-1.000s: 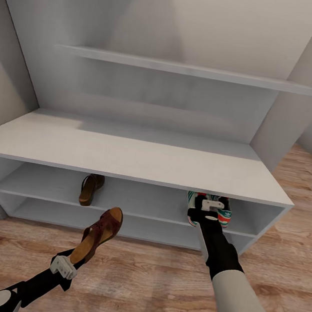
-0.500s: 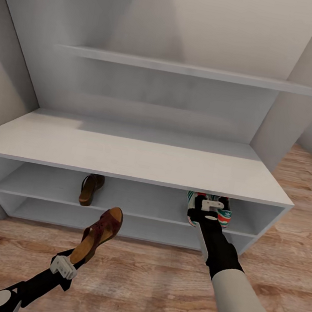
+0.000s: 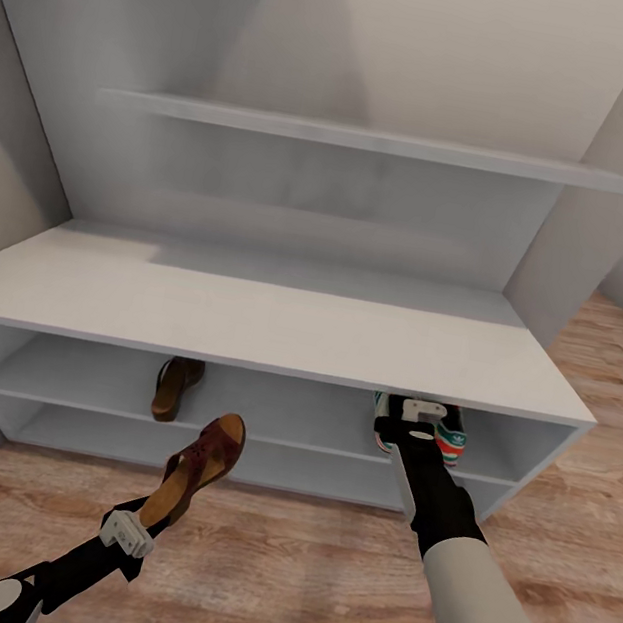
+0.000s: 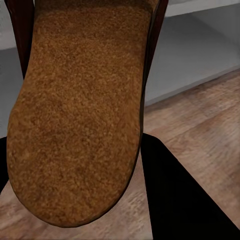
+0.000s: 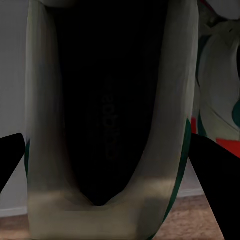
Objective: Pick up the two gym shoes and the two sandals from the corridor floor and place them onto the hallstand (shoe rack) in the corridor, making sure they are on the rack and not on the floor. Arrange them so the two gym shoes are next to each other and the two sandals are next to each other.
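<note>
Two shoes in hand | left gripper [image 3: 136,526] clenched on sandal [image 3: 196,468] above corridor floor [image 3: 308,575]; its mate [image 3: 175,387] shelved | right gripper [image 3: 419,421] grasping gym shoe [image 5: 110,125] inside hallstand [image 3: 279,321] upper tier beside second sneaker [image 3: 451,434] | release crooked and you nudge its neighbour off.

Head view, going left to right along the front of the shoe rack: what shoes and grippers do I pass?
Sandal on the upper shelf tier → sandal held up by the left gripper → right gripper reaching into the upper tier at the gym shoes.
</note>
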